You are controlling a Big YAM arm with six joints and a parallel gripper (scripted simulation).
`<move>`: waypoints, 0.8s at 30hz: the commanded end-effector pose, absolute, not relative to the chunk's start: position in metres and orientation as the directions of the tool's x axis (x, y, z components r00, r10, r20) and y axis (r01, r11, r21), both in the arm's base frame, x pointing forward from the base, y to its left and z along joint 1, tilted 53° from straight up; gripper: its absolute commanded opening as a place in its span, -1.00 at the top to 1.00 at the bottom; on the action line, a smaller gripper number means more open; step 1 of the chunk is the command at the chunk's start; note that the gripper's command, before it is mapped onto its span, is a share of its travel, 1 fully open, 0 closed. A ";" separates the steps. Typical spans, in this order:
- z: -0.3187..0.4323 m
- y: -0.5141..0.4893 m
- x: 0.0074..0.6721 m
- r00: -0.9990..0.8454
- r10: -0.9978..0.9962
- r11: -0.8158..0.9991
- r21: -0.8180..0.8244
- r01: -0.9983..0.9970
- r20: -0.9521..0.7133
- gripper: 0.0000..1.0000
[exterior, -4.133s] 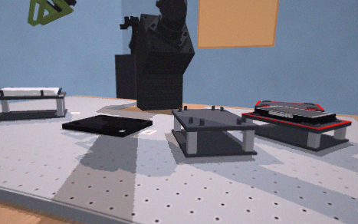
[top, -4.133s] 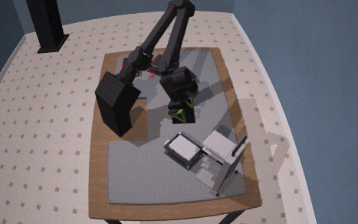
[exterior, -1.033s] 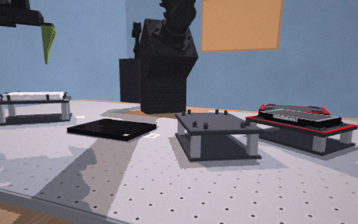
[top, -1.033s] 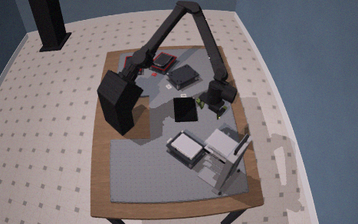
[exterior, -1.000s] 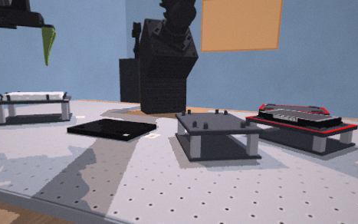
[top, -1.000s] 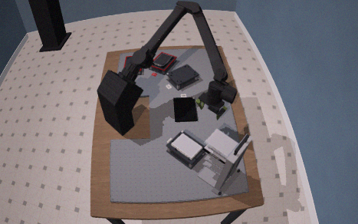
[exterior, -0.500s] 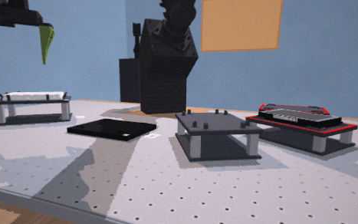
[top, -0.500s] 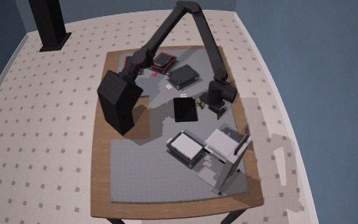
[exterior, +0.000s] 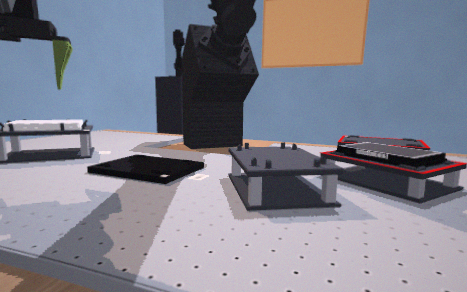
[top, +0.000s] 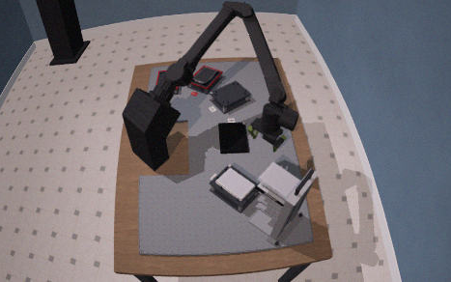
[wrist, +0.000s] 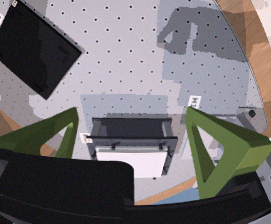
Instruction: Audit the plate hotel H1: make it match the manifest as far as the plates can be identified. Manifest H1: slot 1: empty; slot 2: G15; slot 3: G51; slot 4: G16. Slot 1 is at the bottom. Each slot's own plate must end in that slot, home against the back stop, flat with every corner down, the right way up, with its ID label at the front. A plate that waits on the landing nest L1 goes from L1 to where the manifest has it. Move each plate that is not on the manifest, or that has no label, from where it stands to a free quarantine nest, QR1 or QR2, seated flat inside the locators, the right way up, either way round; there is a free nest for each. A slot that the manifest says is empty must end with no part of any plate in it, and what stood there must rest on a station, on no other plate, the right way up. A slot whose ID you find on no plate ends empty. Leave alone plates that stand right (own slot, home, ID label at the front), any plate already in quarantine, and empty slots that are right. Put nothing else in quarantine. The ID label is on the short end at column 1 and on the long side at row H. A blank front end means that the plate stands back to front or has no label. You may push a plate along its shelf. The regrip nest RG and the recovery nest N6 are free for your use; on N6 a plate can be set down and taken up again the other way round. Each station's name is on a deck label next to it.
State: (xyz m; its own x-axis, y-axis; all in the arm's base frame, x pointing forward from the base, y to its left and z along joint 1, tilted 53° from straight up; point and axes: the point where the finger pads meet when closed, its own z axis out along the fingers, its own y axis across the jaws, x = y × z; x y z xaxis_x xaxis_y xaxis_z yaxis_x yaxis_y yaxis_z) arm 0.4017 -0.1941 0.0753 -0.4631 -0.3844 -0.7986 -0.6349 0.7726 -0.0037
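Green-fingered and spread to its widest, the gripper (wrist: pixel 135 143) is holding nothing and hanging in the air above the deck. In the wrist view it is looking down on a raised nest (wrist: pixel 133 137) carrying a white plate (wrist: pixel 129 163), which is framed between the two green fingers. In the top view that same white plate (top: pixel 236 183) is sitting on its nest just beside the open shelf frame (top: pixel 297 200), which I take to be the plate hotel H1; the gripper (top: pixel 265 137) is hovering off to the side of that nest away from the arm's base, still well apart from the plate.

Taking the white plate's nest as the landmark: a flat black pad (top: pixel 234 137) is lying on the deck on the side toward the arm's base, an unoccupied dark nest (top: pixel 231 96) is standing beyond it, and a red-edged nest (top: pixel 207 78) holding a dark plate (exterior: pixel 391 151) is farther off again. No label on any plate is legible here.

Judging by the pose, the step in hand is an approach to the white plate, likely the one waiting on the landing nest. The next move is calling for a descent squarely over the plate, fingers straddling its sides, before any closing; its ID would need reading first.
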 end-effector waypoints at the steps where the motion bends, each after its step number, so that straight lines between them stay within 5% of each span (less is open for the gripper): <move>1: 0.070 -0.191 0.407 -0.475 -0.370 0.778 0.013 -0.628 -0.799 -1.00; 24: 0.050 -0.174 0.428 -0.474 -0.371 0.778 0.012 -0.628 -0.799 -1.00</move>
State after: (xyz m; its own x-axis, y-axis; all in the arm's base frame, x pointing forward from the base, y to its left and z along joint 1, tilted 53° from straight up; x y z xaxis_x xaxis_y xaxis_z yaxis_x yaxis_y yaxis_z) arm 0.4248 -0.1759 0.0533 -0.4622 -0.3857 -0.7985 -0.6363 0.7715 -0.0043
